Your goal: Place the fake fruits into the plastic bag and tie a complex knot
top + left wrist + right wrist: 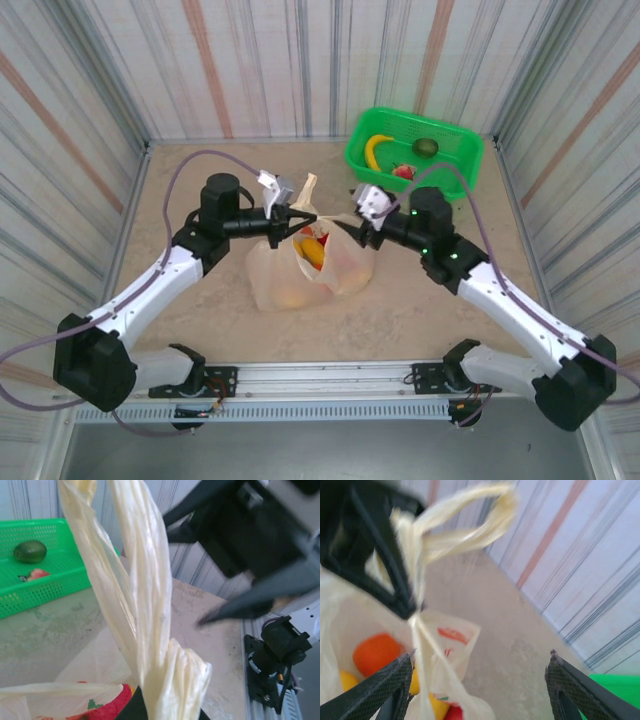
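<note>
Left hand tight around bag handles

No legible text; blurred red-orange print on the plastic bag

One green rectangular plastic basket held three glossy fake fruits: one yellow banana, one dark green avocado and one red piece. One translucent pale-yellow plastic bag held several more, too bunched together to count.
</note>
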Controlling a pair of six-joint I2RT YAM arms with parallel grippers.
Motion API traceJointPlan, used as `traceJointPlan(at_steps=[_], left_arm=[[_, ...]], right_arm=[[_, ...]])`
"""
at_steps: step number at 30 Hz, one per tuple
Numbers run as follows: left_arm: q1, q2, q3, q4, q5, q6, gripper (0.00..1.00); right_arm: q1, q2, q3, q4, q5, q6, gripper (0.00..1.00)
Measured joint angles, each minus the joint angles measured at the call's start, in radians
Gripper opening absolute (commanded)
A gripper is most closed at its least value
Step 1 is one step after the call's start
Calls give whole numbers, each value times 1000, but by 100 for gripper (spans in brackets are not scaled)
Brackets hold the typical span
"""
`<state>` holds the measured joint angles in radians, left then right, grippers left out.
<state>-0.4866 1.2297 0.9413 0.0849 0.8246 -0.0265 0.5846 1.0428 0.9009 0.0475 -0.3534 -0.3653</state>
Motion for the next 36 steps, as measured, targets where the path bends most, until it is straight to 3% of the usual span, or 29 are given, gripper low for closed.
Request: traceJointPlan(at_steps=[3,8,14,18,24,30,32,36], left_arm=[[-18,-12,-12,17,-19,39,0],[-40,-34,-36,24,-46,105,0],[-63,-45,-39,17,-85,164,0],[-66,-47,-39,16,-98,182,0],[-66,-55,-40,16,-113,188,0],[-77,-56,-40,4,-121,196,0],[-79,-56,-40,-4,-121,199,0],[-79,-56,-40,-6,-126,199,0]], right_arm=[[-48,-24,48,-3,-106,166,70],[-54,75,259,-97,-253,435,60],[-57,196,402,-218,-345,689,71],[-54,287,484,-320,-377,758,72],[-38,348,512,-409,-408,803,57],[-27,367,513,-391,-440,855,58],[-25,379,513,-367,-457,875,53],[-14,415,515,-329,-480,911,25]])
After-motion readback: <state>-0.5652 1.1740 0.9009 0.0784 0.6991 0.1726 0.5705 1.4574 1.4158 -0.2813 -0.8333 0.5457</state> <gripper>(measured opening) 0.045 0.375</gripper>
